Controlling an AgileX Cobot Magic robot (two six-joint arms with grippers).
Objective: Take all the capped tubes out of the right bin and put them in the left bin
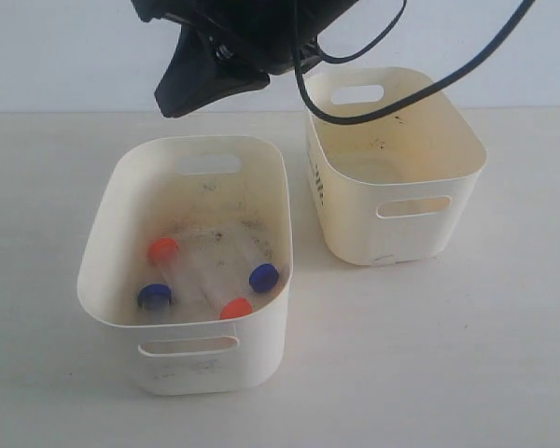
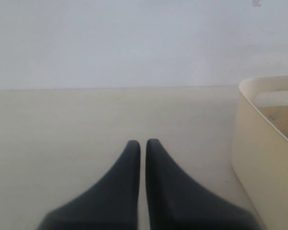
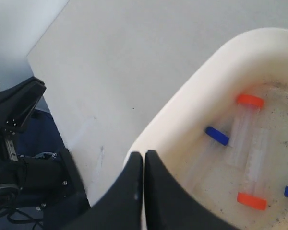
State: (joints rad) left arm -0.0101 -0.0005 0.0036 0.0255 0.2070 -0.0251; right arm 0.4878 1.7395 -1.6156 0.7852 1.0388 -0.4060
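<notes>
Now all four capped tubes [image 1: 205, 275] lie on the floor of the left bin [image 1: 107, 243], and the right bin [image 1: 355, 229] looks empty. We think the job is done, so we should lift away slowly and not bump the rim. Our right claw [image 3: 143, 156] is squeezed tight with nothing in it, up over the bin's edge, tubes below it. Our left claw [image 2: 143, 142] is squeezed tight too.
</notes>
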